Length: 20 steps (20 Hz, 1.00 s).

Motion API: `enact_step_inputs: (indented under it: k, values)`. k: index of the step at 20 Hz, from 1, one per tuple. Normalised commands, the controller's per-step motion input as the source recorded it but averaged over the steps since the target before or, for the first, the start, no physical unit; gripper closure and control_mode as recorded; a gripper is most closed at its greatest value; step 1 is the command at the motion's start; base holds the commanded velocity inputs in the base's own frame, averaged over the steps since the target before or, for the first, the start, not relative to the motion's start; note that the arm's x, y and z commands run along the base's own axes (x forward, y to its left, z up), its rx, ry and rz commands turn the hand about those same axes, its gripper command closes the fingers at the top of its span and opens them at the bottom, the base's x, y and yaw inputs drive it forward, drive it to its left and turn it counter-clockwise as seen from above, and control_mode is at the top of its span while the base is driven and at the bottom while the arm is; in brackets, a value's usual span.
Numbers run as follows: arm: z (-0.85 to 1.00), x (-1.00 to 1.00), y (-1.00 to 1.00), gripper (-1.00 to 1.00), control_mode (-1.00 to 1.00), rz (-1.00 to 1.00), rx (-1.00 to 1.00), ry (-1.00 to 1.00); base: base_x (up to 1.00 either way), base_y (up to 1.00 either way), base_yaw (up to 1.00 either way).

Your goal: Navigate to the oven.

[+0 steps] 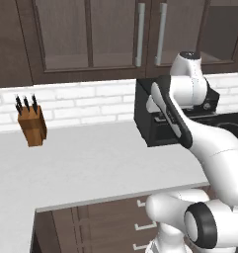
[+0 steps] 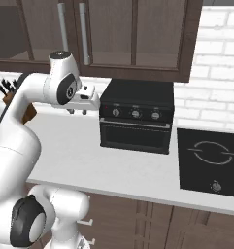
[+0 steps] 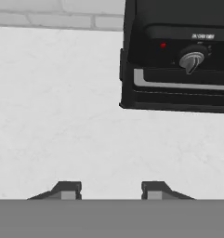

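White counter (image 1: pixel 91 168) fills the middle of the left base view, with a knife block (image 1: pixel 32 126) at its left. At centre right of the right base view a small black box oven (image 2: pixel 136 116) with three knobs stands beside a cooktop (image 2: pixel 209 160). The gripper (image 3: pixel 111 189) hangs empty, fingers apart, over the counter. I cannot see the wall oven.

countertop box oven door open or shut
Shut. The countertop box oven has its door flat against the front under three knobs, handle bar level, on the white counter.
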Motion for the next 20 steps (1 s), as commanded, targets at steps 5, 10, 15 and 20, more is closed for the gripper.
enact_step_inputs:
  k: [5,10,15,20]
  values:
    - [0.0,-0.42,0.0,-1.0,-1.0,0.0,0.0,-0.03,0.0,0.0,0.0]
    - [0.0,-0.73,0.01,-1.0,-1.0,0.0,-0.02,-0.11,0.0,0.0,0.0]
    - [-0.11,-0.74,0.0,-1.0,-1.0,0.0,-0.07,-0.35,0.0,0.0,0.0]
    - [-0.2,-0.29,0.0,-1.0,-1.0,0.0,-0.05,-0.33,0.0,0.0,0.0]
